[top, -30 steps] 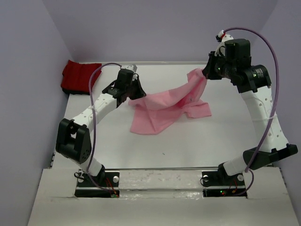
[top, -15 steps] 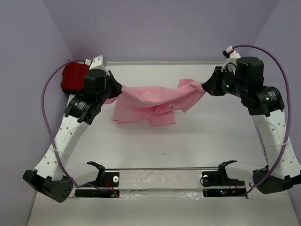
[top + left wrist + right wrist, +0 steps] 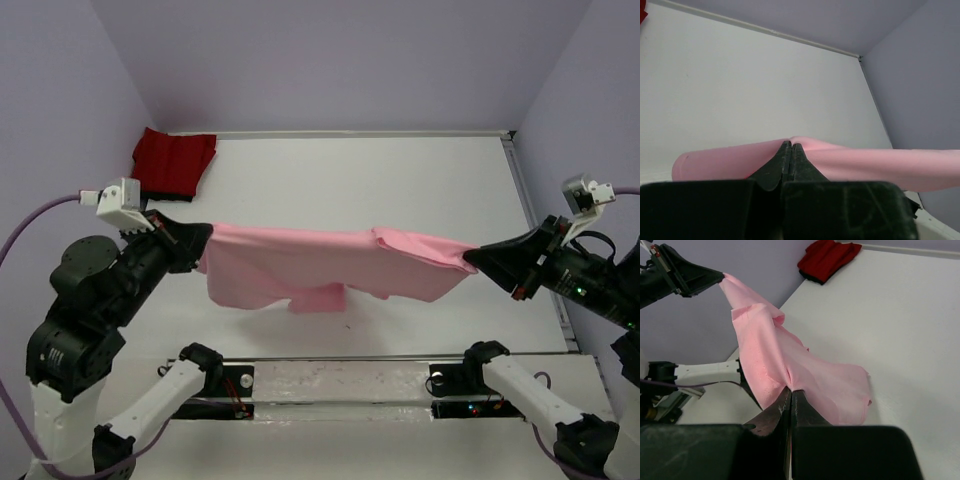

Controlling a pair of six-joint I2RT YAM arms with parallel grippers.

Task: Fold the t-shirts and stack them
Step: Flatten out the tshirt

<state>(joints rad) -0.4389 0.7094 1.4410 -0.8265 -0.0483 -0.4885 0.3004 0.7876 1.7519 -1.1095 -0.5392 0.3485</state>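
Note:
The light pink t-shirt (image 3: 320,262) hangs stretched in the air between my two grippers, above the near half of the table. My left gripper (image 3: 200,236) is shut on its left end, and my right gripper (image 3: 472,260) is shut on its right end. In the left wrist view the pink t-shirt (image 3: 730,160) spreads away from the closed left gripper (image 3: 790,146). In the right wrist view the pink t-shirt (image 3: 775,360) runs from the right gripper (image 3: 791,391) up to the other arm's fingers (image 3: 700,277). The deep red t-shirt (image 3: 176,160) lies folded at the back left corner; the right wrist view also catches the red t-shirt (image 3: 827,257).
White table (image 3: 400,190) enclosed by lilac walls on the left, back and right. Both arm bases sit on a rail (image 3: 340,378) along the near edge. Purple cables loop beside each arm.
Both arms have pulled back toward the near edge and apart, lifting the pink t-shirt off the table and stretching it out wide. The red t-shirt has not moved.

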